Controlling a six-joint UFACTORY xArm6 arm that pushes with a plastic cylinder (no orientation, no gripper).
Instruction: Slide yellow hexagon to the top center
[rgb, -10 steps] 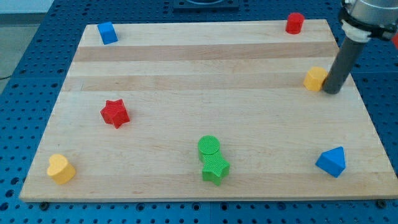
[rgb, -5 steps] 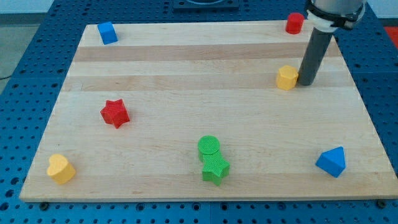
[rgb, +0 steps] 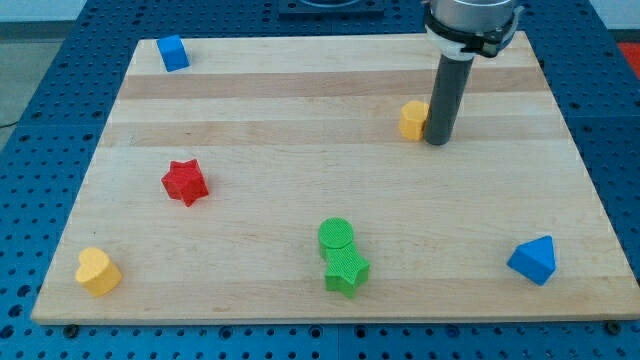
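The yellow hexagon (rgb: 413, 119) lies on the wooden board (rgb: 300, 170), right of centre in the upper half. My tip (rgb: 436, 142) rests on the board right against the hexagon's right side. The rod rises straight up from there and its upper part hides the board's top right area, so the red block seen there earlier does not show.
A blue cube (rgb: 173, 52) sits at the top left corner. A red star (rgb: 185, 182) lies at the left. A yellow heart (rgb: 98, 271) is at the bottom left. A green cylinder (rgb: 336, 236) touches a green star (rgb: 346, 271) at the bottom centre. A blue triangular block (rgb: 533, 260) is at the bottom right.
My tip has moved to the view's left and pushed the yellow hexagon leftward from near the right edge. The rod's upper part now covers the red block at the top right.
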